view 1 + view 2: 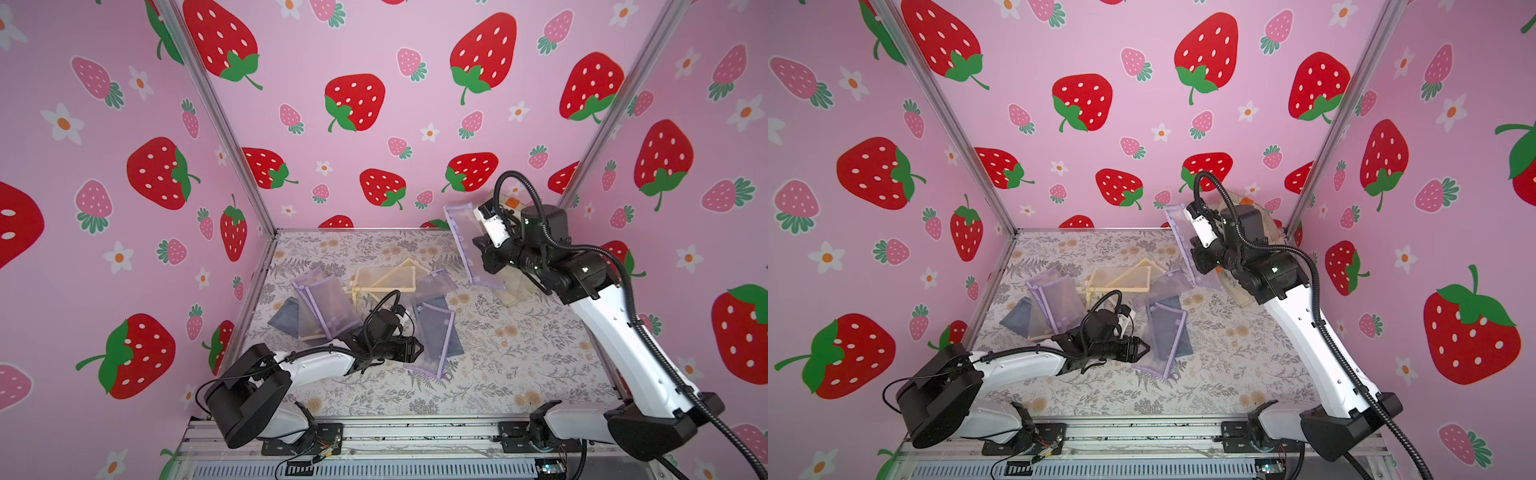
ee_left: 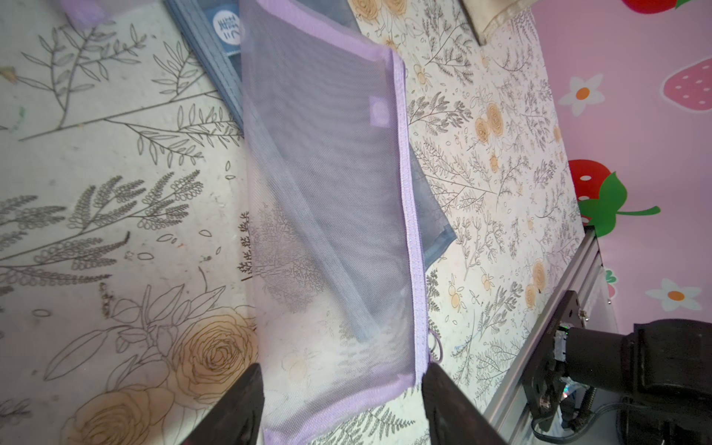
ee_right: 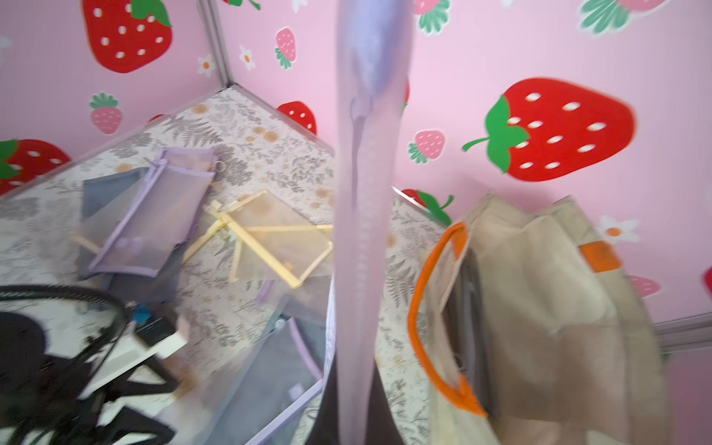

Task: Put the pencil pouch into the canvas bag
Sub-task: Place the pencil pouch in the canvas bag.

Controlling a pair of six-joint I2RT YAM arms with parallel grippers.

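The pencil pouch [image 3: 366, 192], a lilac mesh one with a lilac zip strip, is up in the air at the back right of the cell. It sits just beside the canvas bag [image 3: 539, 308], not inside it. The right wrist view shows it edge-on and blurred, and no writing can be made out on it. The right gripper [image 3: 354, 416] is clamped tight on the middle of its long side, the dark fingers pressed to either face of the mesh.

The bag stands against the back wall with its mouth gaping toward the pouch. An orange handle [image 3: 418, 308] loops around that opening, and a small orange tab [image 3: 599, 256] carries no lettering that I can see.

There is a round white label [image 2: 227, 24] on a blue-grey pouch [image 2: 208, 57]; its dark characters are too cropped to read.

In both top views the right arm rises steeply from its front-right base, with its wrist bent across toward the pouch [image 1: 461, 241]. The left arm lies low and almost flat over the floral table [image 1: 519, 365].

The left gripper [image 2: 342, 371] has its jaws spread wide on either side of the short end of a second lilac pouch [image 2: 327, 192]. That pouch lies flat over the blue-grey one. Whether the fingers touch it I cannot tell.
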